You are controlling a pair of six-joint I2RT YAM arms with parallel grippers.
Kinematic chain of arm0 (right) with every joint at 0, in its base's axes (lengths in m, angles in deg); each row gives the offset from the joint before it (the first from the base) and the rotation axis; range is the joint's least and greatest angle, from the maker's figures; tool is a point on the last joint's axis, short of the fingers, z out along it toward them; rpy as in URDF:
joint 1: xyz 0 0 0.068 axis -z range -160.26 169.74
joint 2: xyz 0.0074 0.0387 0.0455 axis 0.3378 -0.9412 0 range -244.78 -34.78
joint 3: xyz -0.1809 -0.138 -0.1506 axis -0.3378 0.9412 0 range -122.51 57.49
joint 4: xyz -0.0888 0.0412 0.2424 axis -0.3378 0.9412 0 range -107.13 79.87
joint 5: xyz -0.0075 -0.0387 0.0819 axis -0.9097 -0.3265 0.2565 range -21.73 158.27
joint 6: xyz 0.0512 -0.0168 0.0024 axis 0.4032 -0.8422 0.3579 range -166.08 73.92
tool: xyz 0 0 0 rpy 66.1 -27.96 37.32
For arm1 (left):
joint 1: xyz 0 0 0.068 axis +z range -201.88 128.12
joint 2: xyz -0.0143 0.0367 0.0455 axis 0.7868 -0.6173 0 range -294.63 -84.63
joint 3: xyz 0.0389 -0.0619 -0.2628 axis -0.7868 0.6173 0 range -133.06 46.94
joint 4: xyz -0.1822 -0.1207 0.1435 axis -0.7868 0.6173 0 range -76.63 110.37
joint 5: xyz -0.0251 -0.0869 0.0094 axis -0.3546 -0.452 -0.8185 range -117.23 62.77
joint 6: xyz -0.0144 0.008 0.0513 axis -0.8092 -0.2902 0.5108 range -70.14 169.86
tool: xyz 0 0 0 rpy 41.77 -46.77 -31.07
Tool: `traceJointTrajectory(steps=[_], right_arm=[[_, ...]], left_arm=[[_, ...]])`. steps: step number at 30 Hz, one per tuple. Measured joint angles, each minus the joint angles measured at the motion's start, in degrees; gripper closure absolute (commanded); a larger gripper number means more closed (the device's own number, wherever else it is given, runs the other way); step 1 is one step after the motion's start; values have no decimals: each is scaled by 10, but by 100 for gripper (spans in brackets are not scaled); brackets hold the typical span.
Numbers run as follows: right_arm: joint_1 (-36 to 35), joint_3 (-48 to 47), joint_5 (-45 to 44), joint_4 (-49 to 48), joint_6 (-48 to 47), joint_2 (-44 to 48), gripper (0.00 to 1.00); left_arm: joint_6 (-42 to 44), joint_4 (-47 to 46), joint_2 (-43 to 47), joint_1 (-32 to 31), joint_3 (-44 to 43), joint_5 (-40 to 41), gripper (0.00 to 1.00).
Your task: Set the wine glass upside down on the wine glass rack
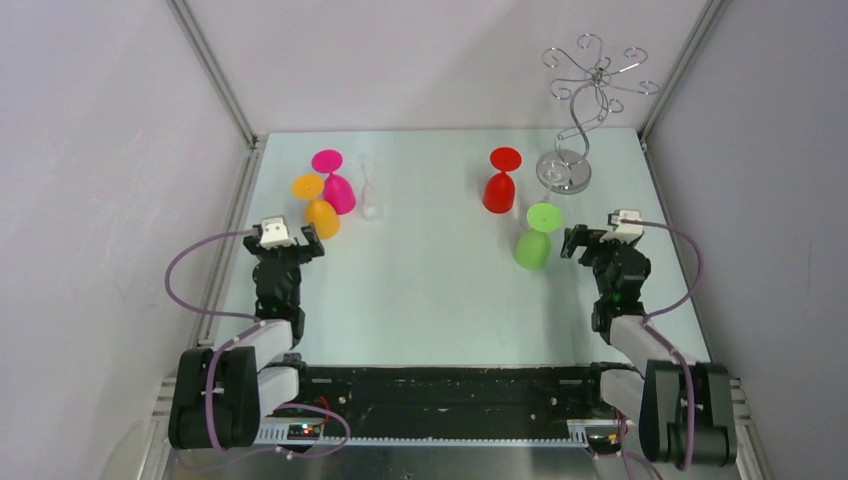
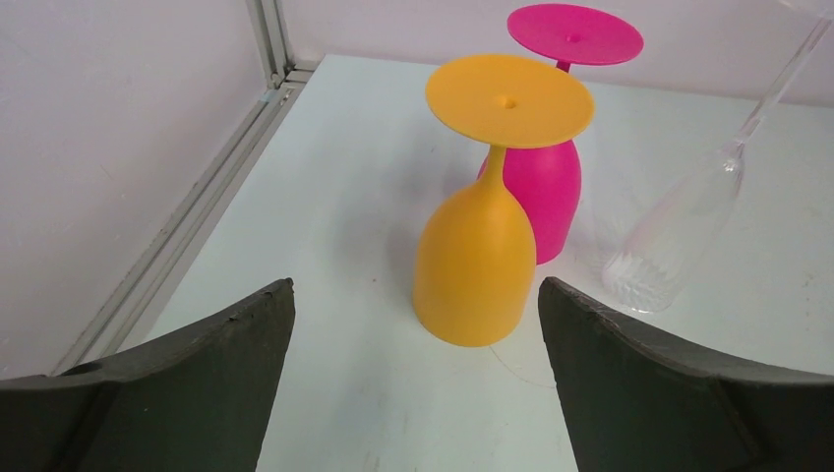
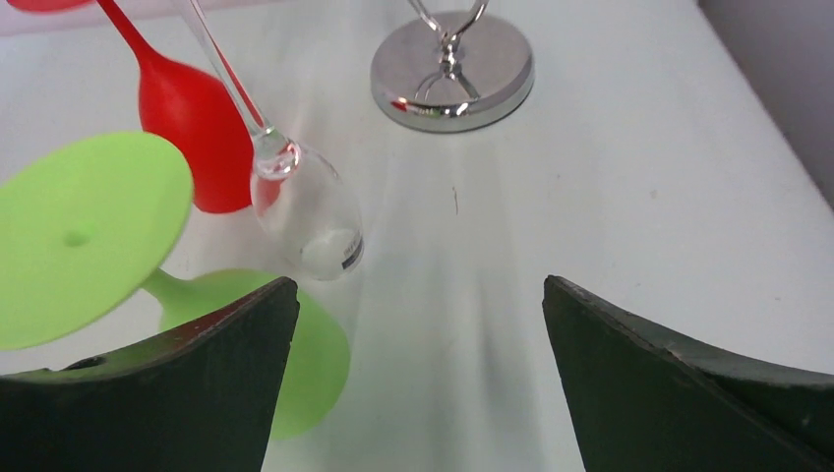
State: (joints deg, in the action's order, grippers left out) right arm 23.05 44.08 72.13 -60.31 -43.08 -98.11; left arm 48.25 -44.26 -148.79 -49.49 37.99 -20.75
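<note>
We see both arms low at the near side of the table. The left gripper is wide open and holds nothing. Just in front of it stands an orange wine glass, upside down on its rim. A pink wine glass stands upside down right behind it, and we think the two touch, but it is hard to tell. A clear wine glass stands upside down just beside them.

The right gripper is wide open too and holds nothing. Close in front of it is a green wine glass, upside down. Past that stand a red wine glass and a second clear glass, both upside down.

The wine glass rack stands on its round shiny base at the far right of the table, near the red wine glass.
</note>
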Motion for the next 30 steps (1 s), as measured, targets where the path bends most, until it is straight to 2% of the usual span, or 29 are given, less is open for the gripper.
traceJointTrajectory(steps=[7,15,20,26,30], right_arm=[[2,0,-24,109,15,127,0],[5,0,-49,216,30,250,0],[7,-3,-74,271,64,300,0],[21,-82,-144,407,163,309,0],[43,-155,-132,490,212,301,0]], left_arm=[[16,33,15,-19,0,21,2],[18,135,90,-84,-14,64,2],[-13,179,153,-95,-26,81,2],[-110,285,173,-97,-127,99,2],[-165,375,166,-97,-227,94,2]])
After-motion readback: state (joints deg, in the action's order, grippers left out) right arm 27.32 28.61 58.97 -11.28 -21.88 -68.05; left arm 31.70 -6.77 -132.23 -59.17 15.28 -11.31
